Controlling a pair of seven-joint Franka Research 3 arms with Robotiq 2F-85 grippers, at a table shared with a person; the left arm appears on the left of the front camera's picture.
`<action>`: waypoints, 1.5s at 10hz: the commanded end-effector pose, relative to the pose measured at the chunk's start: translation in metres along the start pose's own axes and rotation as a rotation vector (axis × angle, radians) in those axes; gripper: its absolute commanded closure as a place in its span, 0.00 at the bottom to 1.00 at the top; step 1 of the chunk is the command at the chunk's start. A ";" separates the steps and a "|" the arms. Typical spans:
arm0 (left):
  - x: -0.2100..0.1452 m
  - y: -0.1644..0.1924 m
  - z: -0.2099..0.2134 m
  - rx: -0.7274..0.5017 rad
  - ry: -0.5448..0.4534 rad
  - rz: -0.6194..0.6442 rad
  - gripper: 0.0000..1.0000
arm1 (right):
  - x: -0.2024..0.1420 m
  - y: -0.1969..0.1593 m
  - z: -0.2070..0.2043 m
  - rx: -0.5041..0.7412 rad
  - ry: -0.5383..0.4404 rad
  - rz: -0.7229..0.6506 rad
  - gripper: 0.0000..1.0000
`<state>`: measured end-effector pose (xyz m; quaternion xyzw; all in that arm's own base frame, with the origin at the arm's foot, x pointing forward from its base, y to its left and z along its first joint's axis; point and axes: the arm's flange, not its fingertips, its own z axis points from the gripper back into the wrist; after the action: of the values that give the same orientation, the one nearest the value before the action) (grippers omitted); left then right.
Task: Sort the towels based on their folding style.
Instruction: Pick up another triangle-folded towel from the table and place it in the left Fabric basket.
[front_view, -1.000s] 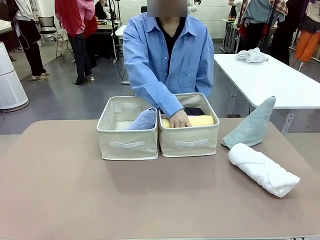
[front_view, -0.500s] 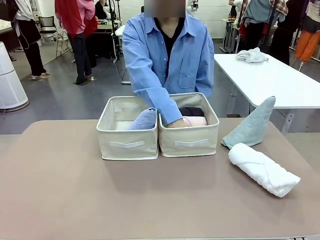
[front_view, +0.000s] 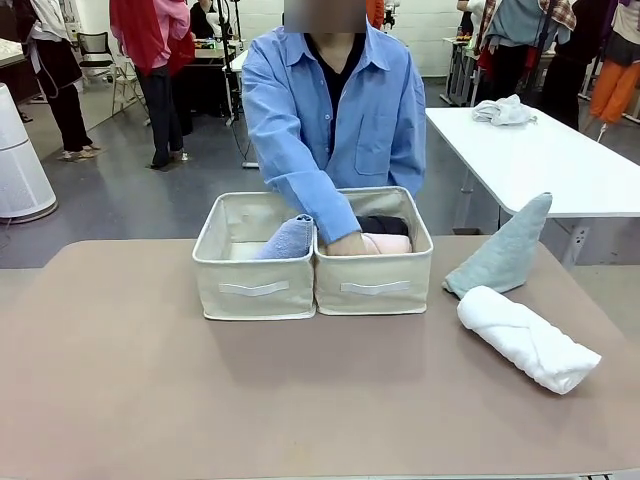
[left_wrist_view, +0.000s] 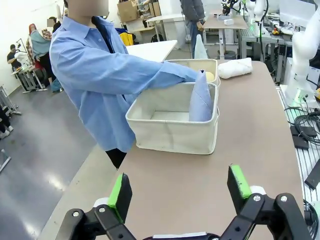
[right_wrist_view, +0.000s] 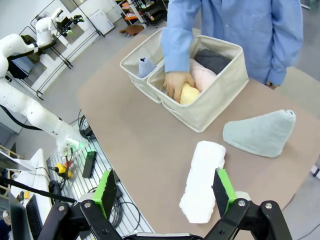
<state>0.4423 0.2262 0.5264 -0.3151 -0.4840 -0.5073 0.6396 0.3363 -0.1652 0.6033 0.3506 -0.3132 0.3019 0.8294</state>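
Standing side by side on the brown worktop (front_view: 200, 390) are two beige fabric bins, touching along one wall; six small terry towels are spread between them and the bare surface, four rolled into cylinders and two shaped into cones.

The bin on the robot's left (front_view: 255, 290) holds one towel, the lavender-blue terry cone (front_view: 288, 240); it stands upright against the shared wall, tip up and just above the rim.

The bin on the robot's right (front_view: 372, 288) holds three rolls; the pink terry roll (front_view: 385, 243) lies flat, its long axis running across the bin; the charcoal terry roll (front_view: 383, 225) lies behind it on the person's side; the yellow terry roll (right_wrist_view: 186, 94) sits at the near wall, only its end showing.

The person's hand (front_view: 345, 244), out of a blue shirt sleeve, is down inside this bin, on the yellow roll and beside the pink one.

To the right of the bins, two towels lie on the worktop; the grey-green terry cone (front_view: 500, 255) has its broad end toward the bins and its narrow end up and away toward the far right; whether it stands or leans I cannot tell.

Just in front of it the white terry roll (front_view: 527, 338) lies flat, its long axis slanting from beside the cone toward the near right edge.

The left gripper (left_wrist_view: 180, 189) is held high, well away from the left bin, jaws spread and bare; the right gripper (right_wrist_view: 165, 192) is held high and back from the white roll, jaws likewise spread, gripping nothing.
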 end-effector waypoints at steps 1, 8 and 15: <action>0.000 -0.001 0.001 -0.003 0.009 -0.009 0.00 | 0.000 -0.001 -0.001 0.018 -0.017 0.017 0.00; 0.000 -0.001 0.001 -0.003 0.009 -0.009 0.00 | 0.079 -0.016 -0.099 -0.351 0.383 -0.034 0.00; 0.000 -0.001 0.001 -0.003 0.009 -0.009 0.00 | 0.074 -0.037 -0.149 -0.412 0.513 -0.065 0.00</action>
<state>0.4430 0.2260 0.5267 -0.3150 -0.4835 -0.5080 0.6394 0.4550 -0.0503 0.5572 0.1095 -0.1313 0.2821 0.9440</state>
